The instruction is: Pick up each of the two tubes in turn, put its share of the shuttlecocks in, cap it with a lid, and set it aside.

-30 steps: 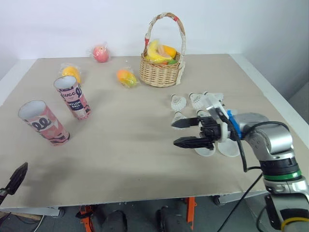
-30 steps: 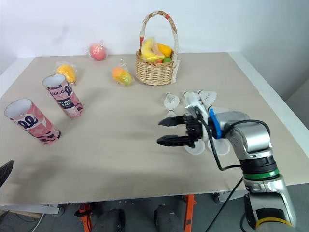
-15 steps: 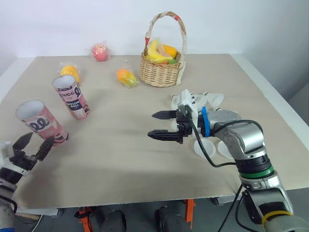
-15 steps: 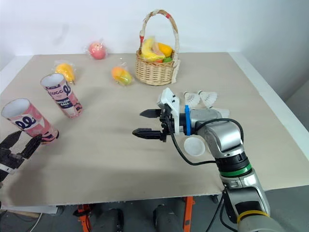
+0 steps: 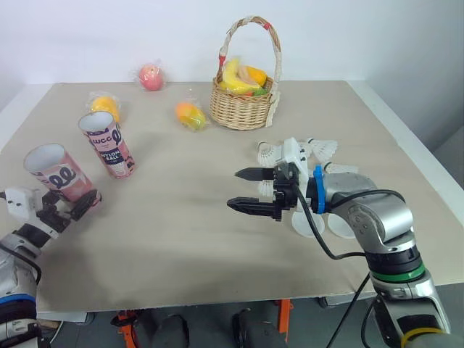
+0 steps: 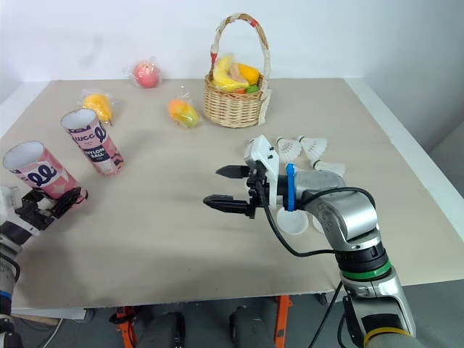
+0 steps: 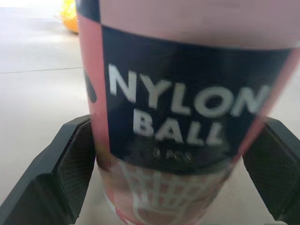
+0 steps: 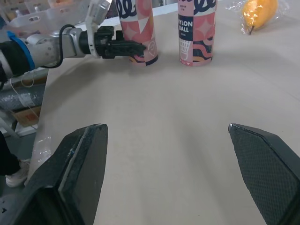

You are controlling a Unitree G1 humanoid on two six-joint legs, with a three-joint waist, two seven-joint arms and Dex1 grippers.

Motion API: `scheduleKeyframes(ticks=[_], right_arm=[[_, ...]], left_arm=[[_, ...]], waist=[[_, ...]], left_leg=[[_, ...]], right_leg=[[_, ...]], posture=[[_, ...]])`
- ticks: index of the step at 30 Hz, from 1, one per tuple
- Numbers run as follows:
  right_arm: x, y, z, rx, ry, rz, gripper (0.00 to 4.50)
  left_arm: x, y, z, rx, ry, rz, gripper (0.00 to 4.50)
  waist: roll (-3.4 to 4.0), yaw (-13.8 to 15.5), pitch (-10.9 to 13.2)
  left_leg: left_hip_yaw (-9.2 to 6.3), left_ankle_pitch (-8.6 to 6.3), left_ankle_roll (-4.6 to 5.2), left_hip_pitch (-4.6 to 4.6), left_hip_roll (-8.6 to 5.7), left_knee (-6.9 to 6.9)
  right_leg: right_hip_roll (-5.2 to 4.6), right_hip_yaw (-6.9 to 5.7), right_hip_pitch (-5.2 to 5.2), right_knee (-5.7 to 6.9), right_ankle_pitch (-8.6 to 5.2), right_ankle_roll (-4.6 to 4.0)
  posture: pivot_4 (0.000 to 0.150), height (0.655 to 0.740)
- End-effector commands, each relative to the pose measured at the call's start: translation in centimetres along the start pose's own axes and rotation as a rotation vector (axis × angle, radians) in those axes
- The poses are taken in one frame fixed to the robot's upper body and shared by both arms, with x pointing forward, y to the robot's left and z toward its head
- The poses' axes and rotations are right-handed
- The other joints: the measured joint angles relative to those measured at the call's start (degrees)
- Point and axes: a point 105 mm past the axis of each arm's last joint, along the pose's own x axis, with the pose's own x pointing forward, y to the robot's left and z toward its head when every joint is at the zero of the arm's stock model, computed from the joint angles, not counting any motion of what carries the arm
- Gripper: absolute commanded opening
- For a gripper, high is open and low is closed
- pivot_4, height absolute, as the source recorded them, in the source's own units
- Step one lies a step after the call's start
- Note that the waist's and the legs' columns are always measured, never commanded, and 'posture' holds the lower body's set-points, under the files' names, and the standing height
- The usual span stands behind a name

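Two pink and navy "nylon ball" tubes stand open-topped at the table's left, the near tube (image 5: 56,176) and the far tube (image 5: 107,145). My left gripper (image 5: 70,206) is open, with a finger (image 7: 70,173) on each side of the near tube's base (image 7: 187,117). My right gripper (image 5: 233,189) hovers open and empty over the table's middle. Behind it lie several white shuttlecocks (image 5: 269,152) and two white lids (image 5: 341,223). The right wrist view shows both tubes (image 8: 196,33) with my left gripper (image 8: 123,47) at the near one.
A wicker basket (image 5: 243,105) of fruit stands at the back centre. Wrapped fruits lie at the back left: a red one (image 5: 150,77), a yellow one (image 5: 107,109) and an orange one (image 5: 190,116). The table's front edge (image 5: 181,301) runs close to both arms.
My left gripper has come up from the front-left table edge to the near tube's base. My right gripper swung left from the lids toward the table's middle, still open.
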Motion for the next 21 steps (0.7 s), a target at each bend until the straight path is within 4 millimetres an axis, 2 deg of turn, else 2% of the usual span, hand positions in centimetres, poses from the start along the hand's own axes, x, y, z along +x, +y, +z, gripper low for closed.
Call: scheduleKeyframes(ticks=[1, 2, 3, 5, 6, 7, 14, 18, 21], right_arm=[[-0.7, 0.2, 1.2, -0.044, -0.030, -0.023, 4.39], [-0.7, 0.2, 1.2, -0.043, -0.031, -0.026, 4.39], [-0.8, 0.2, 1.2, -0.044, -0.031, -0.029, 4.46], [-0.8, 0.1, 1.2, -0.042, -0.033, -0.032, 4.50], [-0.7, 0.0, 1.2, -0.042, -0.033, -0.033, 4.50], [-0.7, 0.0, 1.2, -0.042, -0.033, -0.034, 4.50], [-0.7, -0.1, 1.3, -0.046, -0.034, -0.031, 4.50], [-0.8, -0.3, 1.4, -0.045, -0.034, -0.033, 4.50], [-1.3, -0.3, 1.4, -0.032, -0.037, -0.032, 4.50]], left_arm=[[0.1, 0.6, 1.2, 0.067, -0.009, -0.005, 4.50], [0.2, 0.6, 1.4, 0.074, -0.013, -0.005, 4.50], [0.4, 0.7, 1.6, 0.087, -0.015, -0.003, 4.26], [0.5, 0.8, 1.7, 0.104, -0.016, -0.003, 3.74], [0.6, 0.8, 1.7, 0.105, -0.015, -0.003, 3.21], [0.5, 0.8, 1.6, 0.114, -0.008, -0.005, 3.03], [0.0, 0.4, 1.3, 0.132, 0.013, -0.021, 3.03], [-0.3, 0.1, 2.8, 0.186, -0.001, -0.043, 3.03], [-0.5, -1.7, 4.2, 0.241, 0.063, -0.186, 3.03]], waist=[[0.00, -0.02, 0.00], [0.00, -0.02, 0.00], [0.00, -0.02, 0.00], [0.00, 0.00, 0.00], [0.00, 0.00, 0.00], [0.00, 0.00, 0.00], [0.00, -0.01, 0.00], [0.00, -0.02, 0.00], [-0.02, -0.02, 0.00]], left_leg=[[0.01, 0.00, 0.00, 0.00, 0.00, 0.00], [0.02, 0.00, 0.00, 0.00, 0.00, 0.01], [0.02, 0.00, 0.00, -0.01, 0.00, 0.00], [-0.02, 0.00, 0.00, -0.05, 0.00, 0.00], [-0.06, 0.00, 0.00, -0.07, 0.00, 0.01], [-0.06, 0.00, 0.00, -0.08, 0.00, 0.01], [-0.07, 0.00, 0.00, -0.10, 0.00, 0.02], [-0.06, 0.00, 0.00, -0.11, 0.02, 0.02], [-0.08, 0.00, 0.00, -0.16, 0.04, 0.03]], right_leg=[[0.00, 0.00, 0.00, 0.00, 0.00, 0.00], [-0.01, 0.02, 0.00, 0.00, 0.00, 0.00], [-0.01, 0.01, -0.01, 0.00, 0.00, 0.00], [0.00, -0.03, -0.03, 0.00, 0.00, 0.00], [0.00, -0.05, -0.03, 0.00, 0.00, 0.00], [0.00, -0.06, -0.03, 0.00, 0.00, 0.00], [-0.01, -0.06, -0.05, 0.00, 0.00, 0.00], [-0.01, -0.05, -0.06, 0.01, 0.01, -0.01], [-0.01, -0.08, -0.10, 0.02, 0.02, -0.02]], posture=[[0.150, 0.7400], [0.150, 0.7400], [0.150, 0.7400], [0.150, 0.7400], [0.150, 0.7400], [0.150, 0.7400], [0.150, 0.7400], [0.150, 0.7400], [0.150, 0.7400]])
